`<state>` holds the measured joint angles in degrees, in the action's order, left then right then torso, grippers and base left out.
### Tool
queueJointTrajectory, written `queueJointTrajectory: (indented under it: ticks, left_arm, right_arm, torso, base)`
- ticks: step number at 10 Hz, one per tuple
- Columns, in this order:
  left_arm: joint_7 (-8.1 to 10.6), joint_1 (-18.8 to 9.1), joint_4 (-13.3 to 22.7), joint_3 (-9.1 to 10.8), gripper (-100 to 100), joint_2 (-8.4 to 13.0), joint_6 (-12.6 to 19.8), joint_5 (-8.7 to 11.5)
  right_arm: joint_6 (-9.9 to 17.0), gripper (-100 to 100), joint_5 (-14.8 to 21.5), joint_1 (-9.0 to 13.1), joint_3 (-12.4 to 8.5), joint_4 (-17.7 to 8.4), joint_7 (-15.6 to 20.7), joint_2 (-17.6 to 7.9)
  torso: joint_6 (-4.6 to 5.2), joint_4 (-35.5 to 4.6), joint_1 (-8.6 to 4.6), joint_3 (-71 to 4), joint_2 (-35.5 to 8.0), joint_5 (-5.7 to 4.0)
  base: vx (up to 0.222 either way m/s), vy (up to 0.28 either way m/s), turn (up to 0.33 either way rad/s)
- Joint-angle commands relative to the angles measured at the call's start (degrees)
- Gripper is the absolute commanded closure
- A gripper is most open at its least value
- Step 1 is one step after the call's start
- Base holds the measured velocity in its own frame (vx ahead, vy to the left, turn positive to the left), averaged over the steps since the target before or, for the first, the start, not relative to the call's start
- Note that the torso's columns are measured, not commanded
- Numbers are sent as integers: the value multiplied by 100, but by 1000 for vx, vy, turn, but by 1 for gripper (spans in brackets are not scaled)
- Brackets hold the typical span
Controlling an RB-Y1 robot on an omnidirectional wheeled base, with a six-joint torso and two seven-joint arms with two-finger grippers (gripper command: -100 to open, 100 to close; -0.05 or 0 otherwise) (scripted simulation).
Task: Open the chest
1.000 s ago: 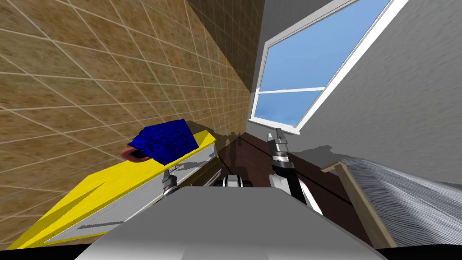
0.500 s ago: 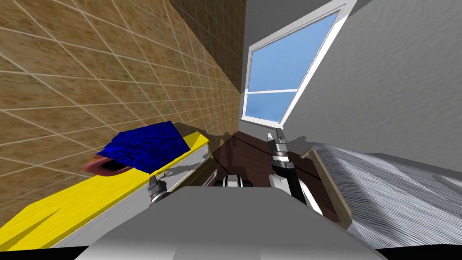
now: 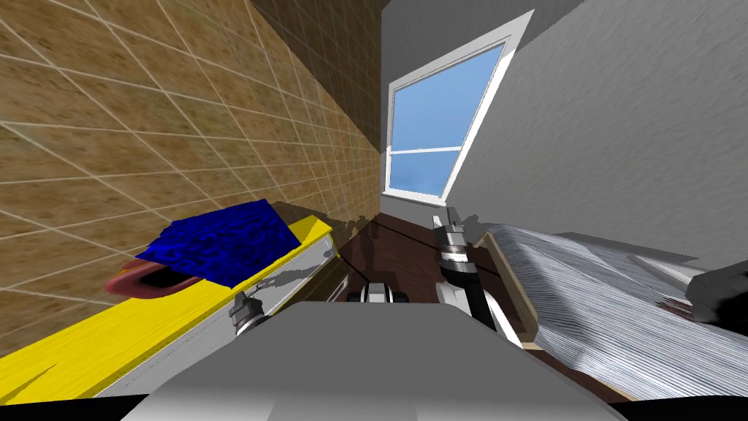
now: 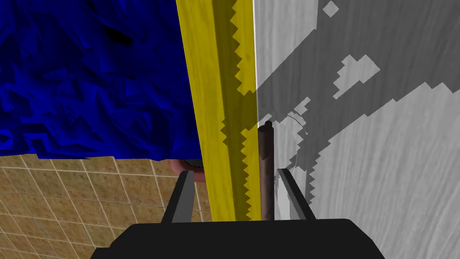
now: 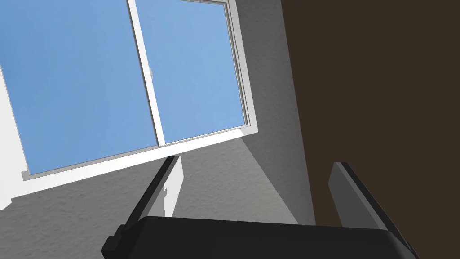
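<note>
The chest has a yellow top and a white front, and it stands along the tiled wall on my left. A blue cloth and a red-brown bowl lie on top of it. My left gripper is at the chest's front top edge. In the left wrist view the left gripper has its fingers drawn in around the yellow edge and a thin dark brown handle, next to the white front. My right gripper is held out over the dark floor, and the right gripper is open with nothing in it.
A bed with a grey ribbed cover and a wooden frame lies close on my right. Dark floor runs between it and the chest towards a window. A dark object sits at the far right.
My view has swung: the chest, cloth and bowl slid left and the bed came further in from the right. The left gripper dropped lower and left, still at the chest's edge.
</note>
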<state>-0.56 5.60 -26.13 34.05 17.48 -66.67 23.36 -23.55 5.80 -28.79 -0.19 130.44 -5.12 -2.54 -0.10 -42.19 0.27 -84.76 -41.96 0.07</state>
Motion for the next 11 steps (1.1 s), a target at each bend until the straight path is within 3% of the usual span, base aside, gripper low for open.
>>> queueJointTrajectory:
  ticks: [1, 2, 3, 5, 6, 7, 8, 9, 10, 11]
  left_arm:
    - [-50, 55, -237, -87, 100, -99, 102, -73]
    - [-50, 55, -242, -87, 100, -99, 102, -73]
    - [-39, 74, -426, -327, 100, -216, 130, -275]
    - [-39, 74, -426, -327, 100, -216, 130, -275]
    - [-28, 93, -609, -566, 100, -334, 159, -476]
    - [-28, 93, -609, -566, 100, -334, 159, -476]
    - [-18, 112, -793, -806, 100, -451, 188, -677]
    - [-18, 112, -793, -806, 100, -451, 188, -677]
    - [-7, 132, -976, -1046, 100, -568, 217, -878]
    - [-7, 132, -863, -1046, 100, -568, 217, -878]
  right_arm:
    - [0, 0, 0, 0, 0, 0, 0, -1]
    - [0, 0, 0, 2, 1, 0, 0, 0]
    - [0, 0, 0, 3, 1, 0, 0, 0]
    - [0, 0, 0, 1, 1, 0, 0, 0]
    - [0, 0, 0, 2, 1, 0, 0, 0]
    - [0, 0, 0, 0, 0, 0, 0, 0]
    - [0, 0, 0, 1, 1, 0, 0, 0]
    - [0, 0, 0, 0, 0, 0, 0, 0]
    - [0, 0, 0, 1, 1, 0, 0, 0]
    - [0, 0, 0, 1, 0, 0, 0, 0]
  torso:
    - [-7, -15, -47, -3, -25, -55]
    - [6, -18, -63, 17, -44, -48]
    - [20, -26, -58, 25, -52, -47]
    - [-14, -16, -46, 16, -46, -47]
    - [-5, -18, -46, 23, -54, -40]
    - [-14, -19, -43, 20, -49, -42]
    - [-23, -14, -36, 21, -51, -38]
    - [-25, -12, -29, 20, -47, -32]
    - [-25, -15, -27, 26, -59, -31]
    - [-11, -7, -12, 26, -44, -8]
  base:
    - [53, 27, 69]
    - [15, 12, -10]
    - [46, 37, 368]
    - [53, 25, 163]
    - [62, 35, 373]
    - [75, 24, 304]
    - [103, 29, 392]
    - [89, 28, 334]
    - [104, 40, 384]
    - [81, 25, 278]
